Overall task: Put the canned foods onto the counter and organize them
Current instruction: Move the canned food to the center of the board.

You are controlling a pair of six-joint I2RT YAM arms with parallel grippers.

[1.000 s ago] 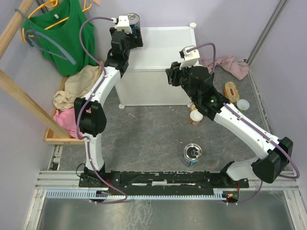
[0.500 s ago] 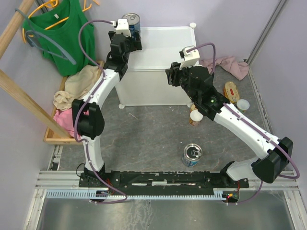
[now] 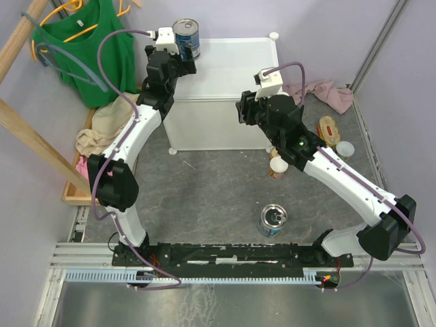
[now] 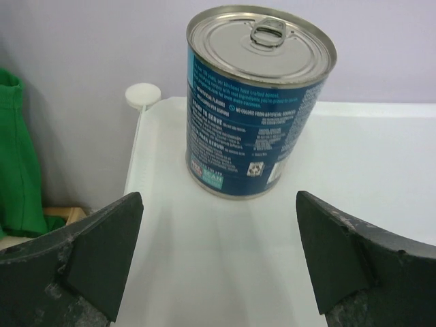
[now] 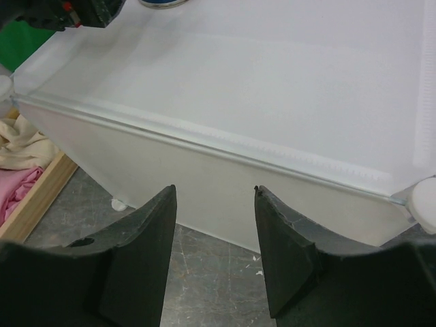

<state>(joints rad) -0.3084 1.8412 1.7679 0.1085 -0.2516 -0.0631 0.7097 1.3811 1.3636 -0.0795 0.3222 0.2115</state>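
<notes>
A tall blue-labelled can with a silver top stands upright at the back left corner of the white counter. My left gripper is open just in front of it, apart from the can, with only bare counter top between its fingers. My right gripper hovers open and empty at the counter's front edge. On the floor stand another tall can, two small white-topped cans and an oval gold tin.
A wooden tray of clothes lies left of the counter, below a green shirt on a hanger. A pink cloth lies on the floor to the right. Round white knobs mark the counter's corners.
My left gripper has backed away from the tall can, which stays on the counter, and its arm has swung left. My right gripper's jaws have widened a little.
</notes>
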